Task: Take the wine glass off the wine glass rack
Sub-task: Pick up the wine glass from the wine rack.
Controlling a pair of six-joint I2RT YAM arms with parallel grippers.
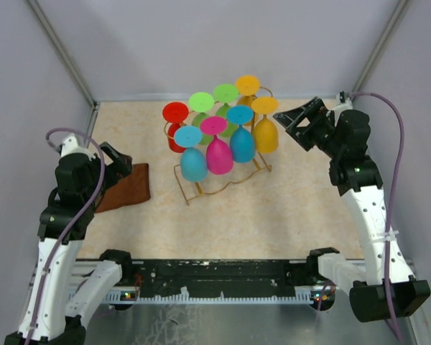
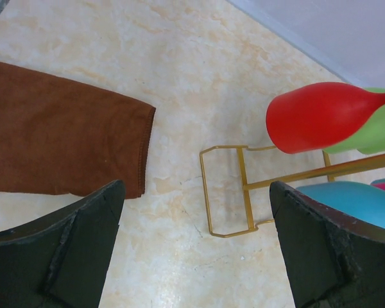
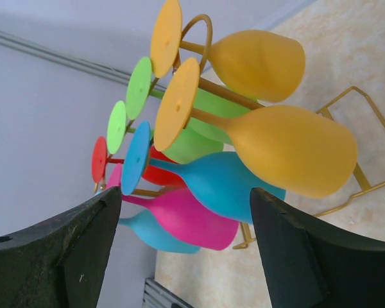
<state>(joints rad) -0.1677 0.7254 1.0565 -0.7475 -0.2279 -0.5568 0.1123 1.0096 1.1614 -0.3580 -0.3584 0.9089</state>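
Right wrist view: right gripper (image 3: 181,205) has its fingers spread wide with nothing clamped between them.
Nearest glass: yellow wine glass (image 3: 289,147), bowl at centre right of the frame, foot disc toward upper centre. It lies ahead of the fingertips and is not touched.
Top external view: right gripper (image 1: 296,118) sits upper right, near that yellow wine glass (image 1: 266,134), with a gap between them.
Wine glasses (image 1: 219,154): eight hang bowl-down (one red, two green, two yellow, two blue, one pink), all on the rack.
Wine glass rack (image 2: 246,192): gold wire, standing at upper centre of the table (image 1: 287,208).
Left gripper (image 2: 196,192): fingers wide apart and empty, at the left of the top view (image 1: 122,162), apart from the rack.
Brown cloth (image 2: 58,135): flat on the table, just beside the left gripper.
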